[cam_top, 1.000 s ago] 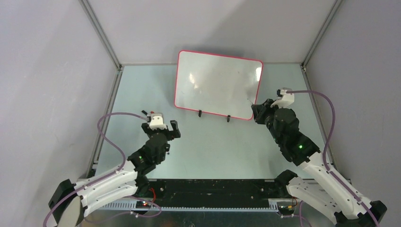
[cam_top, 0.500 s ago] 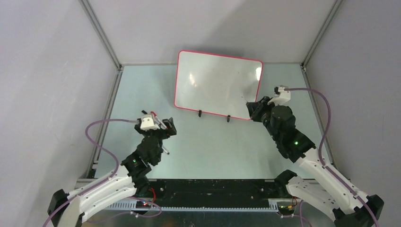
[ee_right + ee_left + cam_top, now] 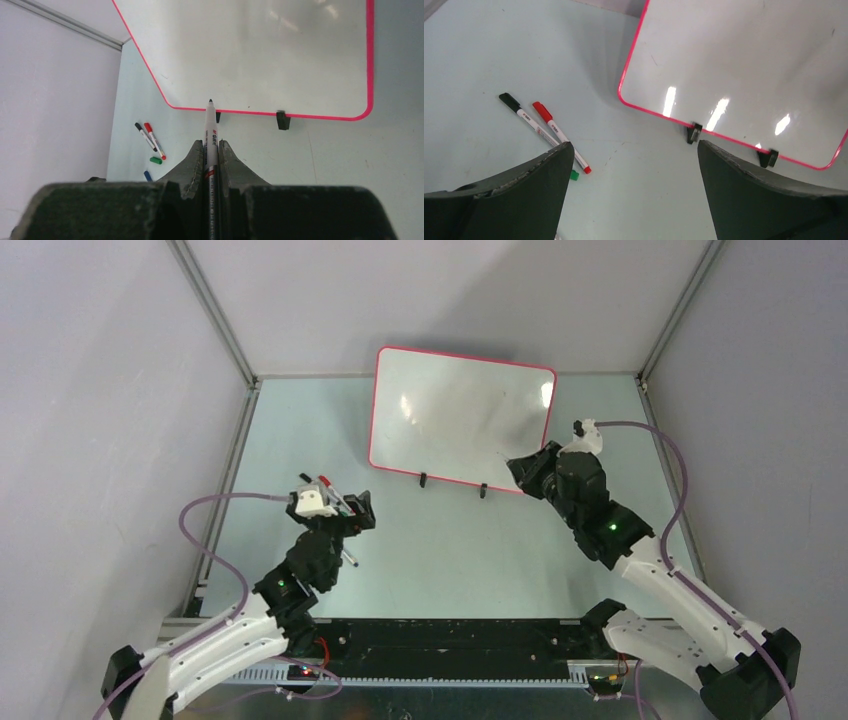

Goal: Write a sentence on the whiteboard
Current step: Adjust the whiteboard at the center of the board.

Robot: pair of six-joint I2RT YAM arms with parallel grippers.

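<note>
The whiteboard (image 3: 460, 420) stands at the far middle of the table (image 3: 450, 550) on two little black feet (image 3: 282, 120). It looks light, stiff and slippery, so a hard push would likely slide or tip it. The right gripper (image 3: 210, 150) squeezes the middle of a thin, hard pen (image 3: 209, 125), a good spot to hold it, with the tip aimed at the board, while the left gripper (image 3: 634, 145), near left, is spread wide with nothing in it.

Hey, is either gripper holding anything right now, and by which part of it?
The right gripper holds a marker by its barrel, tip pointing out toward the whiteboard. The left gripper is open and empty.
</note>
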